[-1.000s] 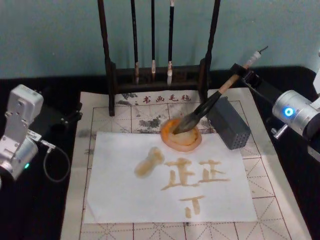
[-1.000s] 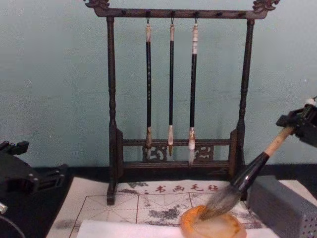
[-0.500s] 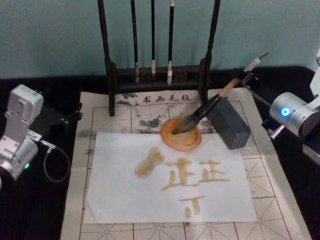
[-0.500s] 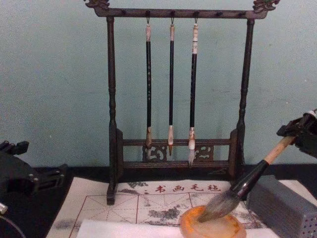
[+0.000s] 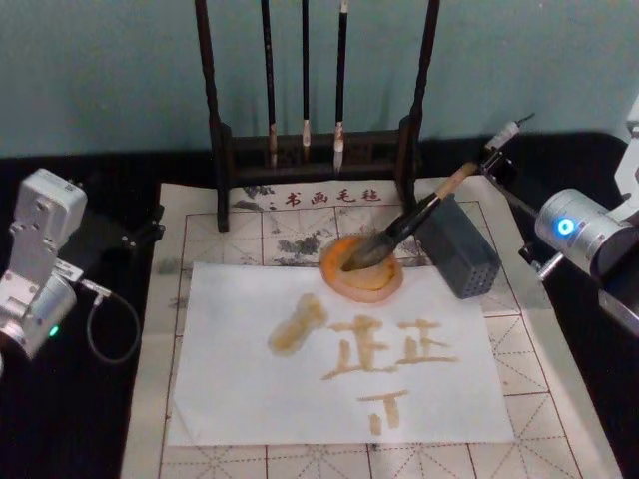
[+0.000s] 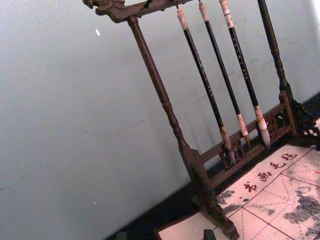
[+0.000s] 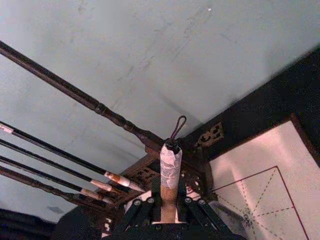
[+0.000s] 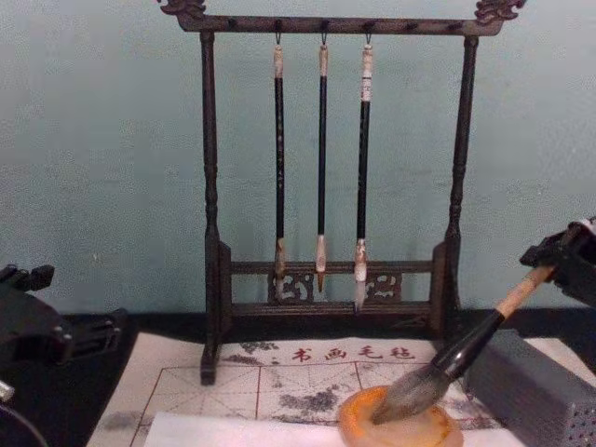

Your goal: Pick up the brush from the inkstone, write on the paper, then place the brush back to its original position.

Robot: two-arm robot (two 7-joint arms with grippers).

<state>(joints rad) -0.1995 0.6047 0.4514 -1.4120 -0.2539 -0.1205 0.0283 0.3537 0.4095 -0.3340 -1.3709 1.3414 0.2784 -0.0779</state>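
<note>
The right gripper (image 5: pixel 491 159) clenched the brush (image 5: pixel 404 225), hairs down in the inkstone (image 5: pixel 339 284). The writing looked done, so next it should let go gently. The left gripper (image 5: pixel 140 232) sat off to the left.

My feed: 3 thin brushes (image 8: pixel 321 158) hang on a dark rack (image 8: pixel 210 186) (behind the gridded mat (image 5: pixel 250 225)); grey block (image 5: pixel 457 254) at right.

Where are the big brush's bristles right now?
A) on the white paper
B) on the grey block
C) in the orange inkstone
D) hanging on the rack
C: the brush, gripped high on its handle by the right gripper, slants down with its bristles in the inkstone; the left gripper sits idle at the left.
</note>
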